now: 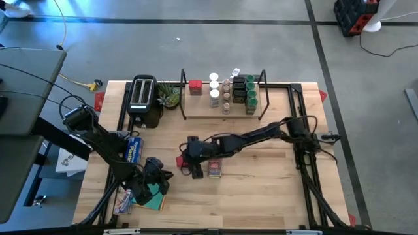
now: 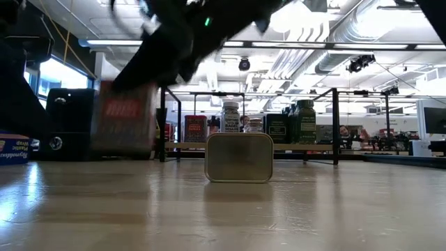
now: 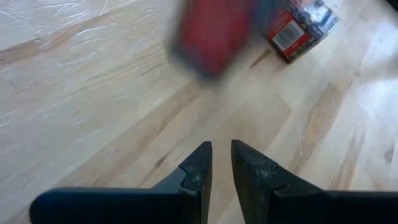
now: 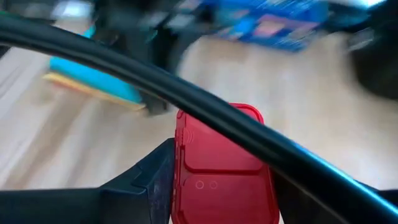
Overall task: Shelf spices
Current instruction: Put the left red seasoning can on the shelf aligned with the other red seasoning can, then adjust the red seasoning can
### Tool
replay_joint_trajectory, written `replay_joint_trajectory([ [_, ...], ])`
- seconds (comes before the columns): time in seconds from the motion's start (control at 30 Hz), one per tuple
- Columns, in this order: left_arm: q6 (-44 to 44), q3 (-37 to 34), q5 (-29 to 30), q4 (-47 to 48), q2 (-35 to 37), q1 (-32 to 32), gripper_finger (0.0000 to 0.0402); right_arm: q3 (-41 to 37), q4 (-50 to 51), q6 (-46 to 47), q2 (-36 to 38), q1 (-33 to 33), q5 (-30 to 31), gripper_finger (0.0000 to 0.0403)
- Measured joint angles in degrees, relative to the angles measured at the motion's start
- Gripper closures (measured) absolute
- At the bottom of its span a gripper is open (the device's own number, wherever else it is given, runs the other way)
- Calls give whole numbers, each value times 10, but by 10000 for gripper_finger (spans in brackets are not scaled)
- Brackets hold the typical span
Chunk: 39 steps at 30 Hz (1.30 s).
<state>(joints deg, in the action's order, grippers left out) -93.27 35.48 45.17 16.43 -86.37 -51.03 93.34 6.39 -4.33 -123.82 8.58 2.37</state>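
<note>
The shelf (image 1: 222, 108), a light wooden board in a black wire frame, stands at the table's far middle and carries several spice jars (image 1: 238, 91) and a red tin (image 1: 194, 87). My right gripper (image 1: 186, 161) is shut on a red boxy tin (image 4: 217, 168) left of the table's middle. A second red tin (image 1: 214, 170) lies on its side on the table just right of it, and its base faces the low view (image 2: 239, 157). My left gripper (image 3: 221, 165) is shut and empty, above bare table wood near the front left. My right gripper pinches the red tin's two opposite sides (image 4: 180, 174) between its two fingers. One finger (image 4: 155, 177) shows, and a black cable hides the other. The fingers come from the table's right. The tin shows upright and clear of the table in the low view (image 2: 125, 115).
A black toaster (image 1: 144, 98) and a small plant (image 1: 168, 96) stand left of the shelf. A long blue plastic wrap box (image 1: 132, 151) and a teal cloth (image 1: 153, 196) lie by my left arm. Bare wood lies in front of the shelf.
</note>
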Motion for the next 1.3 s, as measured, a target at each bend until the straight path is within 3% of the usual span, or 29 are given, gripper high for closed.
replay_joint_trajectory([
  [0.13,0,0,3,-1,0,0,344,0,50,-54,76,-32,47,202],
  [0.3,5,0,15,-5,0,0,344,0,97,-136,138,-106,55,202],
  [0.7,40,0,32,-39,0,7,344,0,61,-172,91,-273,-61,202],
  [1.07,45,0,30,-42,0,11,344,0,39,-180,52,-296,-53,147],
  [1.3,45,0,30,-43,0,11,344,0,22,-206,59,-287,38,160],
])
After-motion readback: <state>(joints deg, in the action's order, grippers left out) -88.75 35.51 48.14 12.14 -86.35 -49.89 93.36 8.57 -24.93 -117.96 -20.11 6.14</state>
